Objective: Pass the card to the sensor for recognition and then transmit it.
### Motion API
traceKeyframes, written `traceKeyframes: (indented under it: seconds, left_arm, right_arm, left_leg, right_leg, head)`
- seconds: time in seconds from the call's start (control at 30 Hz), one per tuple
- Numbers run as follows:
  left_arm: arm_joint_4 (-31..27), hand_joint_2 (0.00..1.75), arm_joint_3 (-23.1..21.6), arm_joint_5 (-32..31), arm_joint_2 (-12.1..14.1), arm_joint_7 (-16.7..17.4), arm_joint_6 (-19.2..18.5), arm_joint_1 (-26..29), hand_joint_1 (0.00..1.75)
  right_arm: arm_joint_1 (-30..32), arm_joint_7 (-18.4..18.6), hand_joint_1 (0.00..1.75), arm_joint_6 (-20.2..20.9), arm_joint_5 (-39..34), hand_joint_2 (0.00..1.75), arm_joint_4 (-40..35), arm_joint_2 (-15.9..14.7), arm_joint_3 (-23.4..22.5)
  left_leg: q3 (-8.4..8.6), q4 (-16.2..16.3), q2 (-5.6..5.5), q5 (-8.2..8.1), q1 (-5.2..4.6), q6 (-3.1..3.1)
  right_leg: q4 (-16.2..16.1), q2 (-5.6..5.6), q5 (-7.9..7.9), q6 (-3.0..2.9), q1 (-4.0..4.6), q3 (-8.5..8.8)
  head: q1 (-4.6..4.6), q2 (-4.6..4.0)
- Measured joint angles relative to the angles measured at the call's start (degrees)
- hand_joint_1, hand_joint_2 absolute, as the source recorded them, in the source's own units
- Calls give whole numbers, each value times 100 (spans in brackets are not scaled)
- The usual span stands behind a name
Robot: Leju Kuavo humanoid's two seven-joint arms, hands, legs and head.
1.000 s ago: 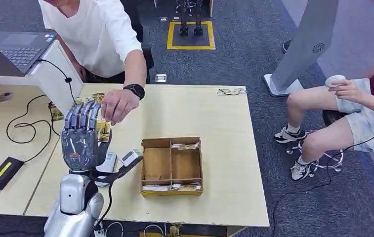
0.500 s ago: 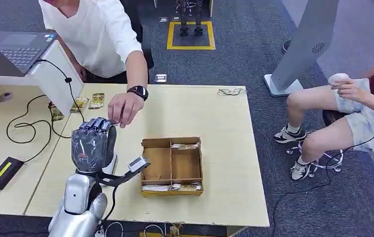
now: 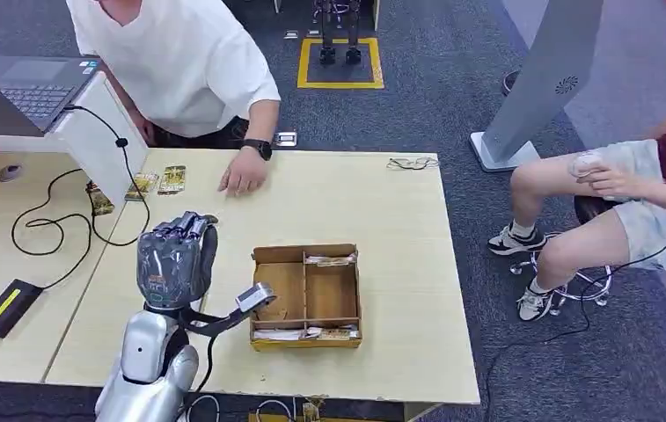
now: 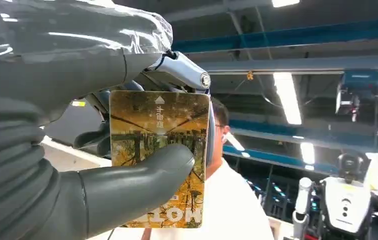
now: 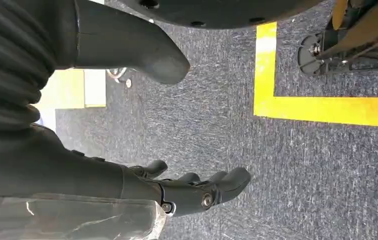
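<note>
1. Golden card [image 4: 159,155] sits pinched between the left hand's [image 3: 173,260] thumb and fingers [image 4: 177,72], raised above the wooden table [image 3: 399,264]
2. Cardboard tray [image 3: 305,297] lies just beside that hand
3. Right hand [image 5: 142,150] hangs over grey carpet, fingers apart, grasping nothing
4. More cards [image 3: 159,181], seemingly, lie near a person's hand [image 3: 243,178]

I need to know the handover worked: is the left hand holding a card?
Yes: in the left wrist view the left hand pinches a yellow-brown printed card between its thumb and fingers.
</note>
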Motion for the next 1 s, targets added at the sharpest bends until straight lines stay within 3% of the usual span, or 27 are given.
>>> traceKeyframes:
  seconds: [0.23, 0.33, 0.53, 0.7, 1.0]
  left_arm:
    - [61, 175, 0, -43, 13, 104, -2, 5, 175]
    - [216, 175, 0, -218, 63, 469, -2, 1, 175]
    - [1240, 175, -9, -315, 304, 1253, -22, -186, 175]
    - [1966, 175, -122, -321, 436, 1630, -443, -281, 175]
    - [2631, 175, -280, -328, 555, 1797, -760, -398, 175]
  right_arm:
    - [-2, 48, 0, 0, 11, 175, 0, 0, 0]
    - [-4, 103, 0, 7, 31, 175, 7, -2, 2]
    - [-3, 81, 0, 39, 101, 175, 17, -26, 39]
    - [-4, 105, 0, 46, 105, 175, 17, -46, 57]
    - [-2, 168, 0, 48, 116, 175, 17, -55, 89]
  left_leg:
    - [0, 0, 0, 0, 0, 0]
    - [0, 0, 0, 0, 0, 0]
    - [3, 0, 1, 0, 0, 0]
    - [1, 0, 2, 0, 0, 0]
    - [1, 0, 1, -1, 0, -1]
  right_leg:
    - [0, 0, 0, 0, 0, 1]
    - [0, 0, 0, 0, 0, -1]
    - [0, 1, 0, 0, 0, -1]
    - [0, 2, 0, 0, -1, -1]
    - [0, 1, 0, 0, 0, 1]
  head:
    - [2, 0]
    - [0, 0]
    - [0, 0]
    - [0, 0]
    - [0, 0]
